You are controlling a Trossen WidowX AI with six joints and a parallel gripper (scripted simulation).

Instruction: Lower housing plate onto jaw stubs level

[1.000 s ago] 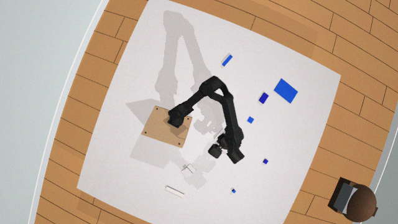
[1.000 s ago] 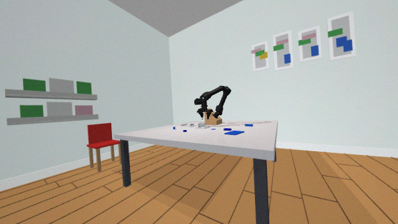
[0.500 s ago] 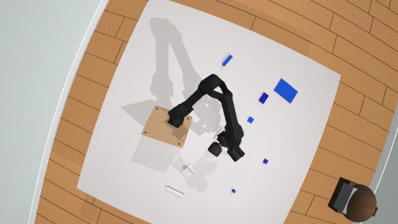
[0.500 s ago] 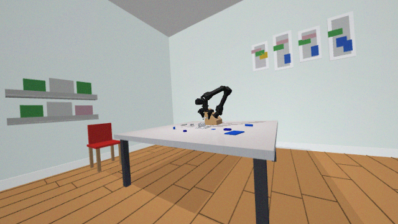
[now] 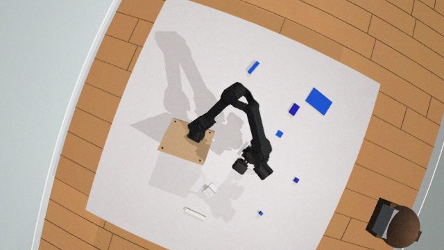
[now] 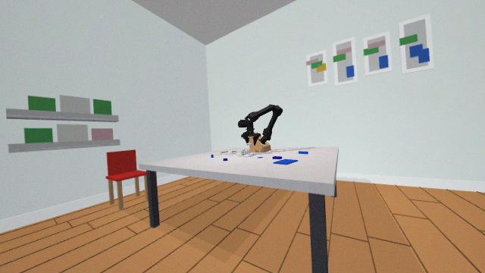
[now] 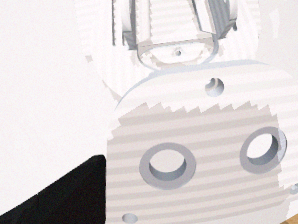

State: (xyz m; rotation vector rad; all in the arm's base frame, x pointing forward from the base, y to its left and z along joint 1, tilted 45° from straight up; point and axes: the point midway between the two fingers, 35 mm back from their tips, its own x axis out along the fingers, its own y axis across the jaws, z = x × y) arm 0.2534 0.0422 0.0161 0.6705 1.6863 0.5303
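Note:
The housing plate [image 7: 192, 122] is a white slab with a rounded edge, two big ringed holes and smaller holes. It fills the lower right of the wrist view. My gripper [image 6: 250, 141] is shut on it; one black finger shows at the plate's left side, and the other is out of the wrist view. Beyond the plate's far edge is the white gripper assembly [image 7: 175, 22], with a rounded end and dark slots, lower than the plate. The two jaw stubs are hard to tell apart from it, and the plate hides part of it. The gap below the plate cannot be measured.
On the white table [image 5: 139, 167] [image 6: 227, 167] a tan board [image 5: 180, 146] lies under the arm's base. A small white part [image 5: 210, 189] and a white bar [image 5: 195, 213] lie near the hand. Several blue pieces lie around, among them a flat blue plate [image 5: 318, 101] [image 6: 285, 161].

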